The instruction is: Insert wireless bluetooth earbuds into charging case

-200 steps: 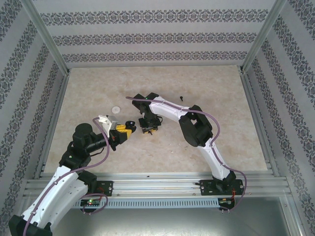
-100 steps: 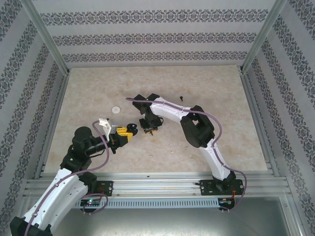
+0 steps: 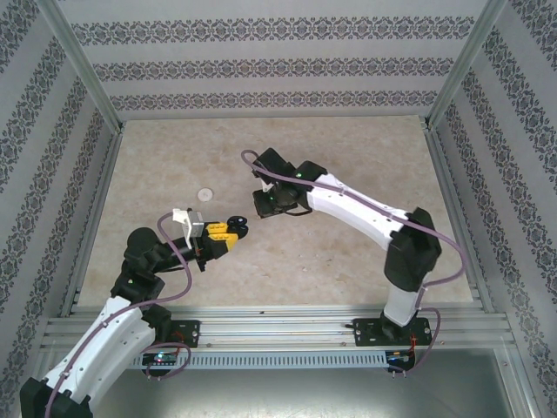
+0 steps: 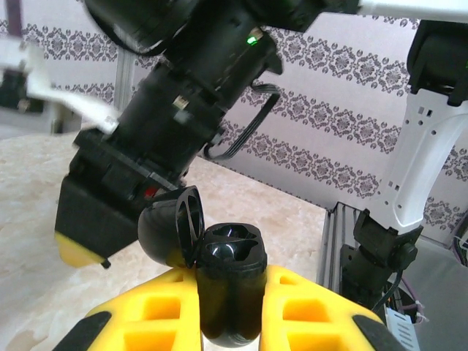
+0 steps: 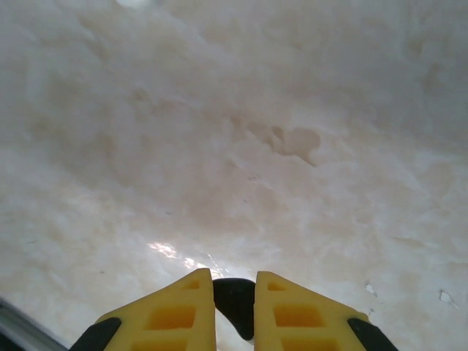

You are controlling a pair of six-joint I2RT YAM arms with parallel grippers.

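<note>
**kit_k:** Why does the left pincer hold the black charging case up off the desk instead of leaving it lying flat?

**mo_r:** Looks like a presenting pose to me. The yellow fingers are clamped tight on the case body, the hinged lid is flipped open to one side, and the sockets are exposed. Pinned like that, the case probably can't skid off when something gets pushed into it.

**kit_k:** And the right pincer?

**mo_r:** Nearly shut, with a small dark thing nipped between the tips. That's most likely a black earbud, but so little pokes out that there's no telling which way it's turned. From overhead it hangs just beside the open case, not over the sockets yet.

**kit_k:** Enough room to work?

**mo_r:** Loads. There's bare desk all around, the side rails are well apart from both arms, and a white round case lies near the left pincer, out of the way. The tight bit is the lid: it stands up on the side facing the right pincer. I'd guess the earbud has to come in from above rather than sideways, or it clips that edge.
</note>
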